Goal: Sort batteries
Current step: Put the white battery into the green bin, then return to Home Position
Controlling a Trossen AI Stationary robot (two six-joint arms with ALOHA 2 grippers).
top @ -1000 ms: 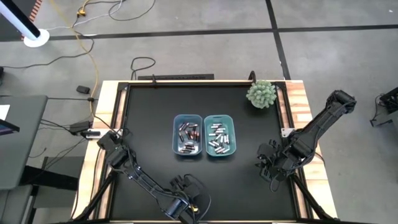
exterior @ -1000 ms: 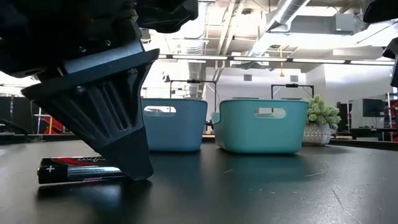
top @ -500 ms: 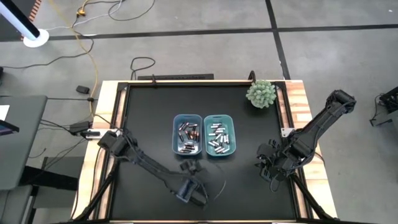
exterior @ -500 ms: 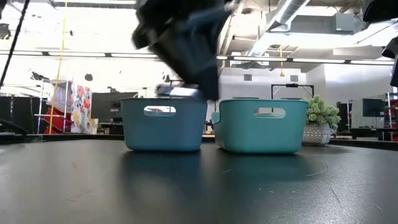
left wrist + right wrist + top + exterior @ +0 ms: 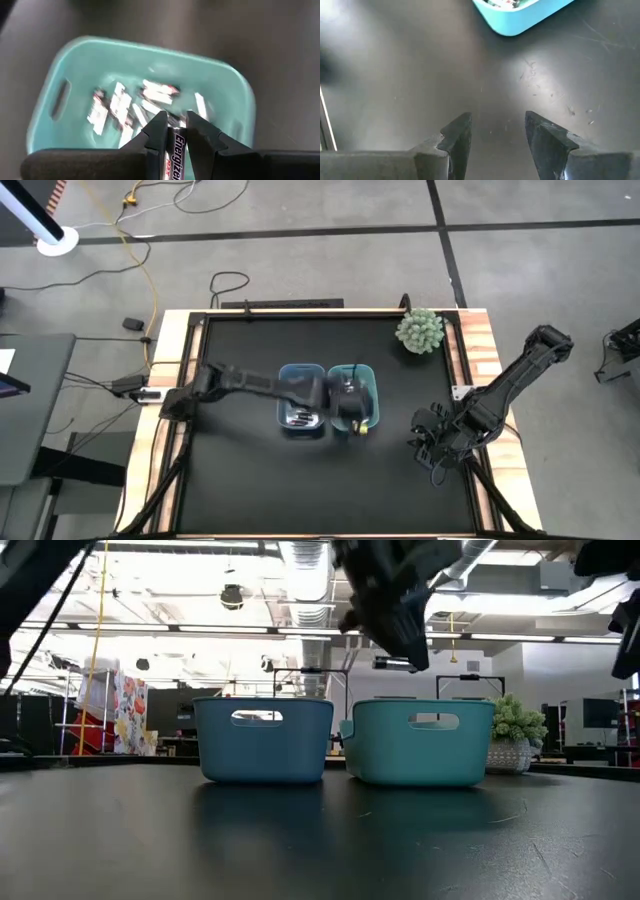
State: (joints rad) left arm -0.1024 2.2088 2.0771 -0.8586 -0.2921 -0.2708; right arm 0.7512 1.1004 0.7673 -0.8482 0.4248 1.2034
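Left tool clamps one battery over teal bin (two bins on desk); right tool apart, idle.

"Energizer", seemingly, on held battery

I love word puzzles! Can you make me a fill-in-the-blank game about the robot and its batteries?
1. The left gripper is shut on a ____.
2. That gripper hangs over the ____ bin, not the blue bin.
3. The right gripper has its fingers ____ with nothing between them.
4. The little green ____ stands near the table's far right corner.

Missing words: battery; teal; open; plant
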